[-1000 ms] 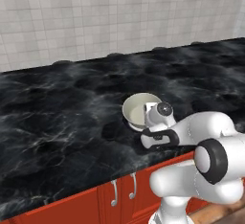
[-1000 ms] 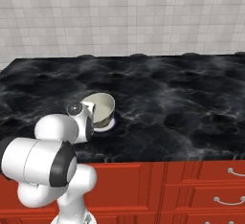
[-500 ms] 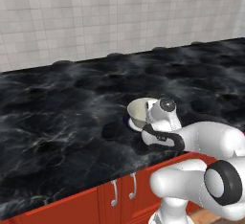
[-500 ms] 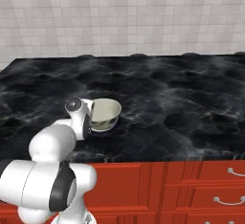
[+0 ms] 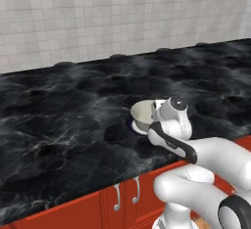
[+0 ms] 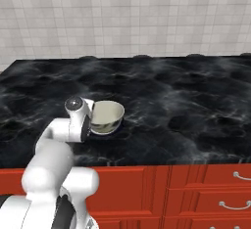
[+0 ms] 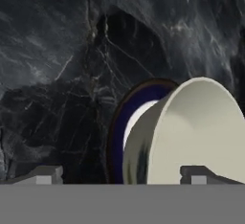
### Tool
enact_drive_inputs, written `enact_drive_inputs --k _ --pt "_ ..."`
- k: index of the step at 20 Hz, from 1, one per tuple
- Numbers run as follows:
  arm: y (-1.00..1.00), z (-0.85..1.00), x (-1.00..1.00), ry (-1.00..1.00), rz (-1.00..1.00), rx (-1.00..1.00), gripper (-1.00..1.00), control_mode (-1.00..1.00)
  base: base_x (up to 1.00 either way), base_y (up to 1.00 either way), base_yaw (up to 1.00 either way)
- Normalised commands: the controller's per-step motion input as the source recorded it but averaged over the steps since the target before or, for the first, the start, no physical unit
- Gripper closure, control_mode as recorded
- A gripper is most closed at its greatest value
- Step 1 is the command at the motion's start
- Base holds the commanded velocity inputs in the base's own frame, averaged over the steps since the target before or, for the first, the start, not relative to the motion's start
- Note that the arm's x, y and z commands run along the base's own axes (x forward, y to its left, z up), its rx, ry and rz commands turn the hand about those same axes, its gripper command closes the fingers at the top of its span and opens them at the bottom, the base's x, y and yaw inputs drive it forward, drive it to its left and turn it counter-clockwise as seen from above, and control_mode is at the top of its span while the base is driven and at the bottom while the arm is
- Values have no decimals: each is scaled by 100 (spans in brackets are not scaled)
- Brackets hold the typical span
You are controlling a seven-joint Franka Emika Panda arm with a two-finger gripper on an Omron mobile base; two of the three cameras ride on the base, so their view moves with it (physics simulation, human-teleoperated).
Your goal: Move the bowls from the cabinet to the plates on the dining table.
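Hand view puts our two finger tips (image 7: 119, 173) at the very bottom, spread wide, one out over bare marble and the other inside the cream bowl (image 7: 191, 132), so the bowl's near wall stands between them with a gap on each side. We judge the jaws open and holding nothing; the bowl looks set down rather than carried.

Just past the tips, the bowl sits on a plate (image 7: 115, 137) with a dark rim, which peeks out on one side only. From the right base view the bowl (image 6: 107, 117) rests upright on the dining table (image 6: 186, 101), with the gripper (image 6: 89, 123) close against its near left side. The left base view shows the same: bowl (image 5: 143, 115) just beyond the hand, a pale sliver of plate (image 5: 138, 129) under its front edge.

As we read it, this bowl's placing is done and the step in hand is the retreat. To do it well we should back out sideways along the tilted fingers before swinging away, keeping the jaws wide so neither finger drags the rim and tips the bowl off its plate.

Farther off, the black slab runs back to the tiled wall (image 6: 127, 17); red drawer fronts (image 6: 215, 189) sit below the table edge.
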Motion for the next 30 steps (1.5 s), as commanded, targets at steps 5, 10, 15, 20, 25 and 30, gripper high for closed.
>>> enact_drive_inputs --k 5,10,15,20,25,30 --pt "0 58 -32 0 0 -1 -100 -100 0 0 0" --pt "0 84 -57 -2 -11 -1 -100 -100 0 0 0" --pt "0 63 -74 0 -33 10 -100 -100 0 0 0" --pt "0 48 -79 0 -53 25 -100 -100 0 0 0" --pt "-14 88 -74 0 -49 39 -100 -100 0 0 0" --pt "-14 62 -48 0 -44 38 -100 -100 0 0 0"
